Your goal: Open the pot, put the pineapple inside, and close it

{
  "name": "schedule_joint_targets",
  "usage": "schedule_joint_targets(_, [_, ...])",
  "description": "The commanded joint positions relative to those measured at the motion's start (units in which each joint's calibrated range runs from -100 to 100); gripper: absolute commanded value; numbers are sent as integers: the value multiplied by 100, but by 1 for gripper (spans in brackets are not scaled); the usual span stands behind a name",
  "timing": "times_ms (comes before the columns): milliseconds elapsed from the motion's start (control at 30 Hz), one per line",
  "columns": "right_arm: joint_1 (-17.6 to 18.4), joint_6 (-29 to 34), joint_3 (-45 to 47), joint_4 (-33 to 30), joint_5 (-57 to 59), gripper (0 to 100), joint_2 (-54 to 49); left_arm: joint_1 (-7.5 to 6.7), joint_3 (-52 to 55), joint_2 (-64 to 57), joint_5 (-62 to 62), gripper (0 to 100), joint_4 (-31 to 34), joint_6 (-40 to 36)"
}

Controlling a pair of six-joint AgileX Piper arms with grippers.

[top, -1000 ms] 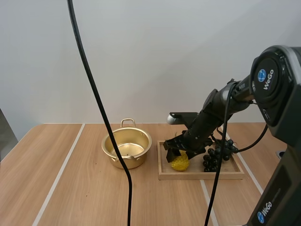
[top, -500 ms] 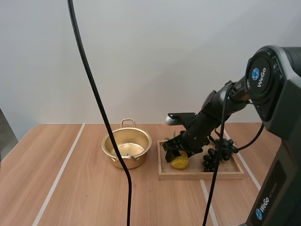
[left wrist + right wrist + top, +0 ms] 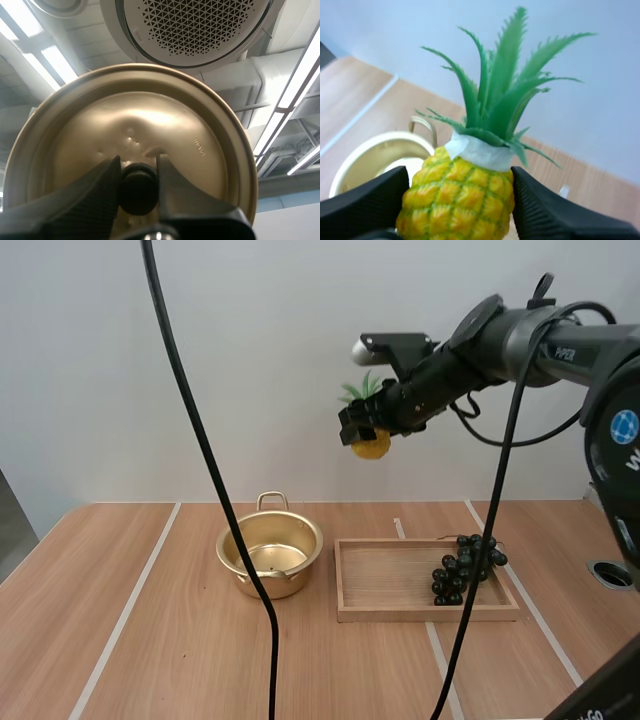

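Observation:
A small yellow pineapple (image 3: 371,443) with green leaves hangs high above the table, pinched by my right gripper (image 3: 366,430). In the right wrist view the pineapple (image 3: 462,197) sits between the two black fingers (image 3: 540,212), with the pot (image 3: 375,160) far beneath it. The gold pot (image 3: 270,555) stands open and empty on the table, left of the wooden tray (image 3: 390,605). My left gripper (image 3: 138,182) is shut on the black knob (image 3: 138,187) of the gold lid (image 3: 145,135), and the lid's top faces the left wrist camera.
A bunch of dark grapes (image 3: 465,566) lies at the right end of the tray. White stripes run across the wooden table (image 3: 150,640). A round hole (image 3: 612,574) sits near the table's right edge.
My right gripper has lifted the pineapple out of the tray and carried it high up, a little toward the pot. The grapes stay in the tray.

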Motion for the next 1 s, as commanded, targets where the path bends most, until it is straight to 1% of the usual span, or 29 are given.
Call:
schedule_joint_targets(0, [-3, 17, -571, 37, 227, 0, -335, -4, -6, -72, -3, 0, 8, 6])
schedule_joint_targets(67, [-3, 17, -943, 74, 209, 0, -505, -4, -6, -131, -3, 0, 17, 6])
schedule_joint_targets(167, [-3, 17, -1406, 316, 192, 0, -695, -4, -6, -131, -3, 0, 17, 6])
schedule_joint_targets(267, [-3, 17, -1768, 798, 218, 0, -800, -4, -6, -131, -3, 0, 17, 6])
schedule_joint_targets(333, [-3, -118, -1920, 1169, 410, 0, -817, -4, -6, -131, -3, 0, 17, 6])
schedule_joint_targets(400, [-3, -248, -1992, 1470, 676, 0, -817, -4, -6, -131, -3, 0, 17, 6])
schedule_joint_targets(433, [-3, -356, -1992, 1760, 870, 0, -817, -4, -6, -141, -3, 0, 17, 6])
schedule_joint_targets(467, [-3, -471, -1992, 2010, 1196, 0, -800, -4, -6, -148, -3, 0, 17, 6])
schedule_joint_targets(533, [54, -725, -1992, 2250, 1800, 0, -734, -4, -6, -202, -3, 0, 17, 6])
schedule_joint_targets(633, [200, -1013, -1992, 2230, 2539, 0, -561, -4, -6, -202, 12, 0, 17, 6])
schedule_joint_targets(700, [338, -1074, -1992, 2064, 2539, 0, -365, -4, -6, -214, 20, 0, 17, 6])
schedule_joint_targets(867, [688, -1081, -1992, 1389, 2539, 0, 263, -4, -6, -274, 69, 0, 17, 6])
schedule_joint_targets(967, [865, -1069, -1992, 1161, 2539, 0, 697, -4, -6, -297, 64, 0, 17, 6])
